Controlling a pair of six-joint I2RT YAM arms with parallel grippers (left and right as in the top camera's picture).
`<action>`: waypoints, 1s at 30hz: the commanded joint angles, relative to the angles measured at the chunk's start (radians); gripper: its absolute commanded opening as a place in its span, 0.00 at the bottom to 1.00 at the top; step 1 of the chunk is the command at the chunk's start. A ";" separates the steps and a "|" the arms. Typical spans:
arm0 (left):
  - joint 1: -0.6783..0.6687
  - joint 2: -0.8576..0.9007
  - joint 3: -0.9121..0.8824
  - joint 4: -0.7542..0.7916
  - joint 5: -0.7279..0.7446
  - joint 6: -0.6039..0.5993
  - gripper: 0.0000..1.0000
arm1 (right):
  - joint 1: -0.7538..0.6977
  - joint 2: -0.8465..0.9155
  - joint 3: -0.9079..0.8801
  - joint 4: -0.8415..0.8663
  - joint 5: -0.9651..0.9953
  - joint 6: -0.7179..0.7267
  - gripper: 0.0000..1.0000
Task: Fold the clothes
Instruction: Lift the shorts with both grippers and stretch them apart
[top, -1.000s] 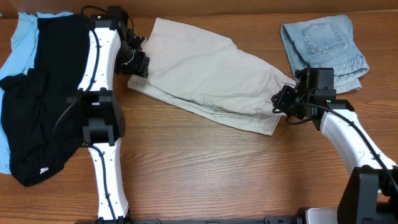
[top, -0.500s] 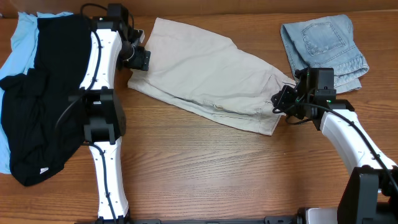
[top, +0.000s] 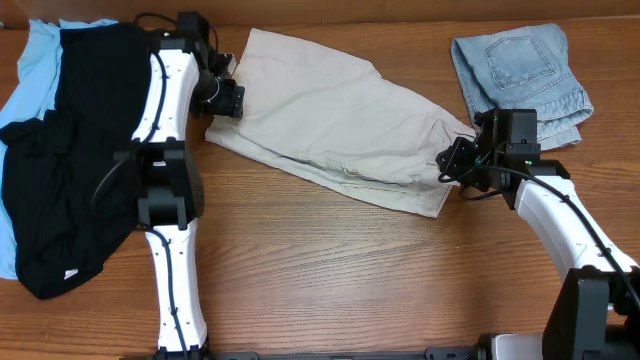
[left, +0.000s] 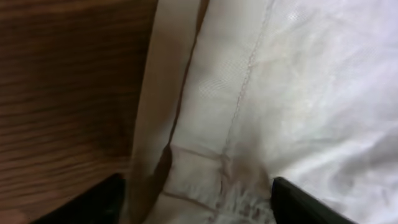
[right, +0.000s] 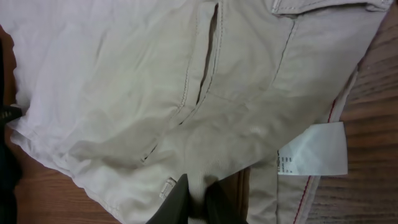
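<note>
Several garments (top: 330, 120) — brown wood-grain table (top: 350, 270)

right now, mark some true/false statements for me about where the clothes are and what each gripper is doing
1. The beige shorts lie spread on the table between the two arms. True.
2. The denim piece lies on the left side of the table. False: it sits folded at the far right.
3. The right gripper is pinched on the beige shorts. True.
4. The left gripper is shut on the black garment. False: it is open wide over the edge of the beige shorts, and the black garment lies further left.
5. A white label shows on the beige shorts. True.
</note>
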 joint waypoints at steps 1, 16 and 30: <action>-0.016 0.030 0.007 -0.001 0.014 0.000 0.64 | -0.005 -0.003 0.023 0.009 0.003 -0.011 0.09; 0.002 0.002 0.043 -0.019 0.006 -0.068 0.04 | -0.005 -0.012 0.034 0.013 0.003 -0.016 0.04; 0.044 -0.168 0.594 -0.323 0.007 -0.067 0.04 | -0.005 -0.238 0.291 -0.426 0.042 -0.098 0.04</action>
